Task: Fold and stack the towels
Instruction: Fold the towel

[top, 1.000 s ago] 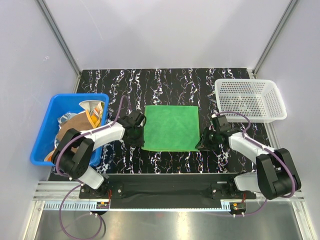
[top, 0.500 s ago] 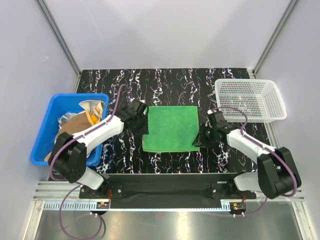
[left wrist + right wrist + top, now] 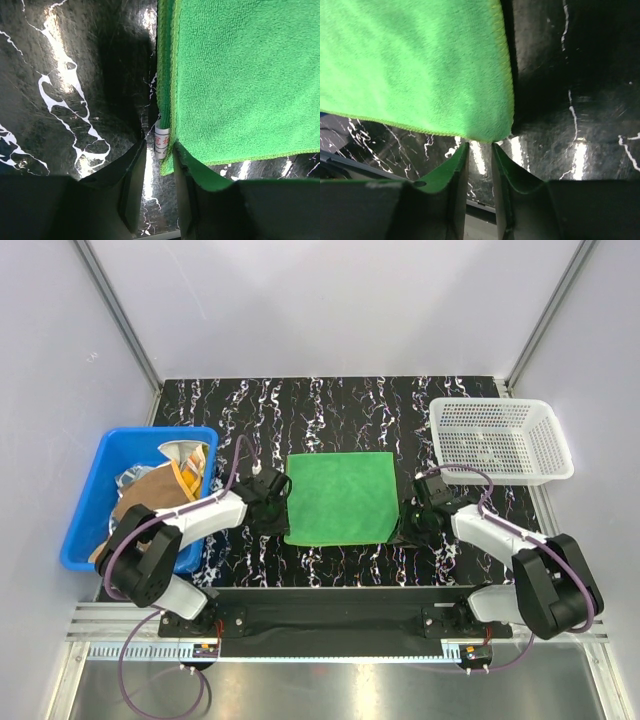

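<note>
From above, the green towel (image 3: 340, 497) lies flat on the desk (image 3: 330, 410) between the left fingers (image 3: 276, 502) and right fingers (image 3: 408, 520).

Left wrist: the left fingers (image 3: 132, 175) stand narrowly apart, with the towel's white label (image 3: 162, 142) between their tips.

Right wrist: the right fingers (image 3: 455, 175) stand narrowly apart, with the towel corner just ahead of them.

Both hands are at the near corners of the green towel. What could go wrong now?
The right hand is open, and the corner of the green towel lies just beyond its fingertips; closing may catch nothing.
The left hand has the corner and a white label between its open fingers; it may pinch only the label, so the towel lifts unevenly.
</note>
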Robot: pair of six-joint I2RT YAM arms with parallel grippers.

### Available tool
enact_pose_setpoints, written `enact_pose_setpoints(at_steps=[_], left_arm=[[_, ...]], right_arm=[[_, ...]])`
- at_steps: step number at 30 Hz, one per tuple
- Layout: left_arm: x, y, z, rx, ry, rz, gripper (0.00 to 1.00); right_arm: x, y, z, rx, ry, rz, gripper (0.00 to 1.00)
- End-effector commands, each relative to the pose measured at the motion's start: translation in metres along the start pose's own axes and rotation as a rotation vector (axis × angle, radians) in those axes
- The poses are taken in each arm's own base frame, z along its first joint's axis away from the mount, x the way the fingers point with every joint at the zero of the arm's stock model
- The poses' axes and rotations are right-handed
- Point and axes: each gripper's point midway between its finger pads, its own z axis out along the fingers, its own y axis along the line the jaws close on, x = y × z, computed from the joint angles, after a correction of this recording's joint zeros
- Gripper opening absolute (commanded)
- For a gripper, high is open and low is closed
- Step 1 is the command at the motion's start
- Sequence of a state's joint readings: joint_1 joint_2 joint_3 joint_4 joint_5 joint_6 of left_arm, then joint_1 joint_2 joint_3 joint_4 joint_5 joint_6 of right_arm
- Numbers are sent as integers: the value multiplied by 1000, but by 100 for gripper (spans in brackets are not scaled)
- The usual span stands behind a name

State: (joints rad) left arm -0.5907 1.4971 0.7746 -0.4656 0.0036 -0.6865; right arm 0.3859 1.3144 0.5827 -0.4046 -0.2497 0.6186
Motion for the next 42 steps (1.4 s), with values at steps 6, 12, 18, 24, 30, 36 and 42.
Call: enact_pose_setpoints(at_steps=[6,12,18,24,30,36,42], left_arm=[[-37,-23,-54,52,-113,35,42],[-114,-50,-91,87,-247,219,53],[-188,-33,-68,77,-294,283,56],[-228,-20,-27,-2,-241,411,54],[-227,-34,11,127,-149,494,53],[-234,-33,37,182,-131,517,54],[-239,-30,53,168,-113,567,53]], right_arm=[[-48,49,-49,-62,-146,-118,39],[-115,97,-64,-139,-214,-398,50],[-188,101,-46,-114,-192,-535,54],[-242,91,-19,-149,-164,-649,45],[-256,71,16,-151,-50,-711,44],[-266,52,43,-150,36,-730,48],[-270,38,59,-147,68,-740,45]])
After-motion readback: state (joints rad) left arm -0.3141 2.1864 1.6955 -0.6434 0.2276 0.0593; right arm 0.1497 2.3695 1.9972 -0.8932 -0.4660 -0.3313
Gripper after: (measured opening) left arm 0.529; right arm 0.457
